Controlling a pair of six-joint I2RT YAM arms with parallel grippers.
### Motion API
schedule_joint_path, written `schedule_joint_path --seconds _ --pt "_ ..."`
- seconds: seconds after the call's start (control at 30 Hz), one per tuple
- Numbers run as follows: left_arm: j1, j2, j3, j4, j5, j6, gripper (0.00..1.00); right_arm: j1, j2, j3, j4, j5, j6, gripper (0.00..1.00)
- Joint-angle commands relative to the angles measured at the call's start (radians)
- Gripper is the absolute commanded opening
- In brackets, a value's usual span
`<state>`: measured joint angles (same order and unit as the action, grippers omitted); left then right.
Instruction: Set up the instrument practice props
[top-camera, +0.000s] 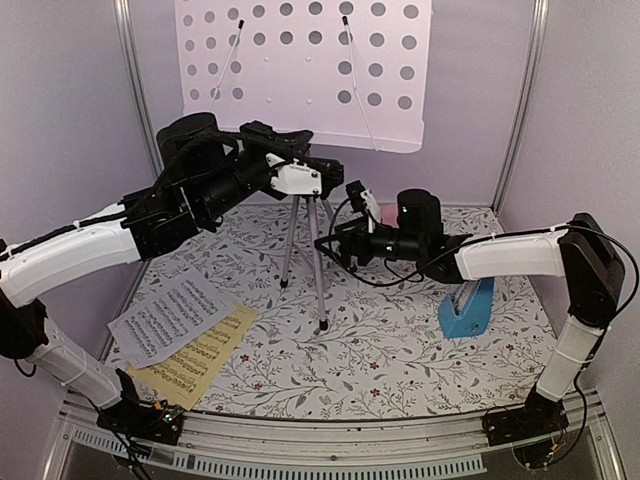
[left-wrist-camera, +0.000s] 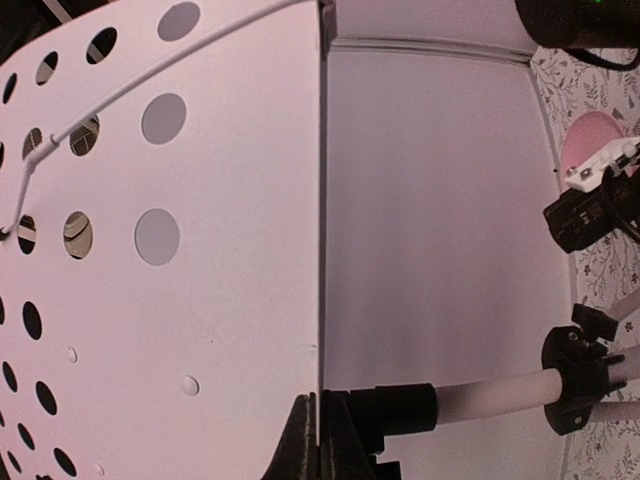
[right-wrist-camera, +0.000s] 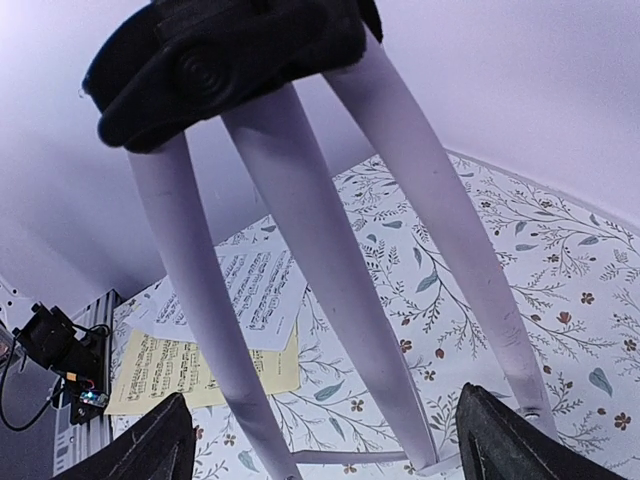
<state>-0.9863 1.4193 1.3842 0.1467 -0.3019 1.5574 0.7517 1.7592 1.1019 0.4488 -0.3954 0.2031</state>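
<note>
Floral-print surface, lilac walls behind. Stands music stand upright at centre on tripod legs. Clamps left tool on lower edge of perforated desk. Spreads right tool wide, released, facing the legs from right. Shows white sheet lying partly over yellow sheet at near left, blue metronome upright at right, well apart.
</note>
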Motion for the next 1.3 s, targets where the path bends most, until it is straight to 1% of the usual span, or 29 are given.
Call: schedule_joint_path --seconds 0.0,0.17,0.37,0.47,0.6,0.83,1.1,1.27 --pt "0.032 -0.067 0.015 0.253 0.080 -0.067 0.00 -0.001 0.042 0.044 0.022 -0.032 -0.015 0.92" --pt "0.037 -0.062 0.009 0.247 0.097 -0.063 0.00 -0.003 0.040 0.042 0.021 -0.030 -0.026 0.91" --pt "0.030 -0.055 0.015 0.246 0.094 -0.056 0.00 -0.005 -0.020 -0.023 0.023 -0.054 -0.035 0.90" --pt "0.025 -0.053 0.009 0.247 0.084 -0.055 0.00 -0.002 -0.068 -0.068 0.045 -0.083 -0.018 0.84" --pt "0.012 -0.056 -0.012 0.261 0.073 -0.043 0.00 0.034 -0.097 -0.102 0.084 -0.079 0.008 0.79" --pt "-0.006 -0.051 -0.009 0.260 0.065 -0.042 0.00 0.063 -0.016 -0.061 0.114 -0.066 0.078 0.75" --pt "-0.017 -0.036 -0.008 0.258 0.056 -0.030 0.00 0.071 0.058 -0.015 0.138 -0.031 0.147 0.66" --pt "-0.032 -0.021 -0.013 0.269 0.046 -0.008 0.00 0.071 0.091 0.001 0.151 -0.032 0.183 0.58"
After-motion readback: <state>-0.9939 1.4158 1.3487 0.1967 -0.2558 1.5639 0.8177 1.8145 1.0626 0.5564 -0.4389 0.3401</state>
